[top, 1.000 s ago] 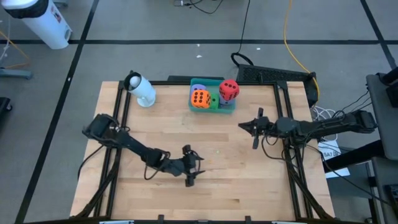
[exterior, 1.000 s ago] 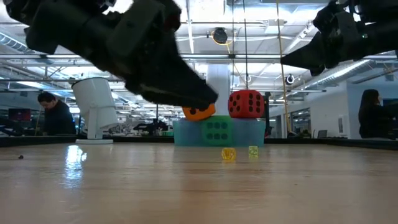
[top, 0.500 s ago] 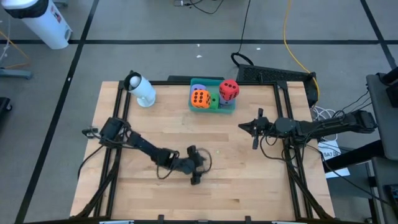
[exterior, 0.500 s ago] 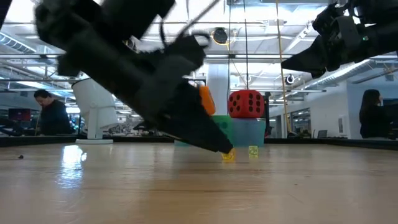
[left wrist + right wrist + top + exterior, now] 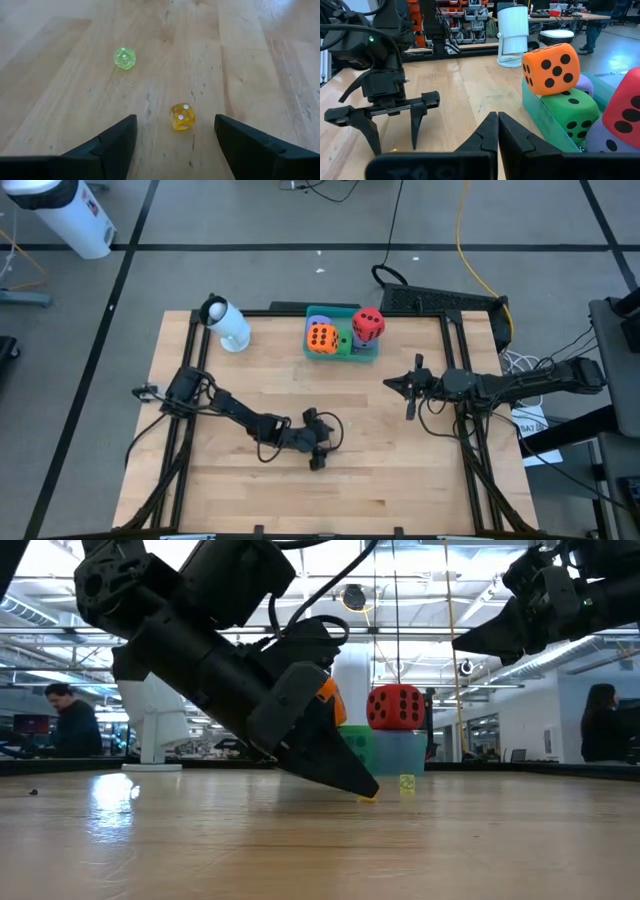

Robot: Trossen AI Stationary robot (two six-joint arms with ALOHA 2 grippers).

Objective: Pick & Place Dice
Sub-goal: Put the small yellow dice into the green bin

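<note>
**Left gripper spread over a tiny yellow die on the wooden table**

The pale wooden table (image 5: 400, 450) is carrying everything, and the two dark arms are reaching in over it from either side. The left gripper (image 5: 318, 444) is tilting down to the boards near the middle, its two dark fingers (image 5: 112, 142) standing apart with nothing held between them. A small translucent yellow die (image 5: 181, 116) is lying on the wood in the gap just ahead of those fingertips, touching neither one. A small translucent green die (image 5: 124, 58) is resting farther out past the same gripper, well apart from the yellow one.

The right gripper (image 5: 409, 387) is hanging above the table off to the other side, its fingers pressed together and empty. Beyond it, at the far edge, the translucent teal tray (image 5: 361, 356) is holding the big soft cubes: the orange die (image 5: 550, 67) is sitting on the green die (image 5: 570, 114), the red die (image 5: 368, 325) is perched high beside them, and a light purple die (image 5: 583, 84) is peeking out behind. A white cylinder-shaped device (image 5: 228, 326) is standing near the far left corner.
</note>
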